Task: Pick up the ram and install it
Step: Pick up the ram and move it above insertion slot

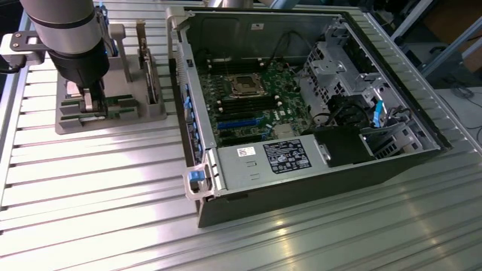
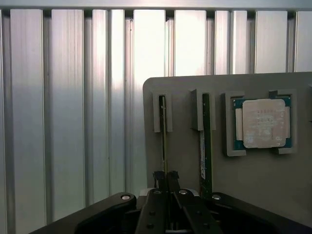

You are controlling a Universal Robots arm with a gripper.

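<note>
At the exterior view's upper left, the fingers (image 2: 173, 176) were pinched shut across the thin ram (image 2: 164, 131), standing on edge in its grey holder (image 1: 139, 116) slot, its long axis crosswise to their squeeze.

The table (image 2: 63, 122) is shiny ribbed metal, the holder (image 2: 181, 122) matt plastic, the ram (image 2: 164, 141) circuit-board.

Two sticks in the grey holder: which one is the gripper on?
The ram stick in the slot farther from the processor; the gripper is closed on its edge. The other stick, with the white sticker, stands free.
</note>
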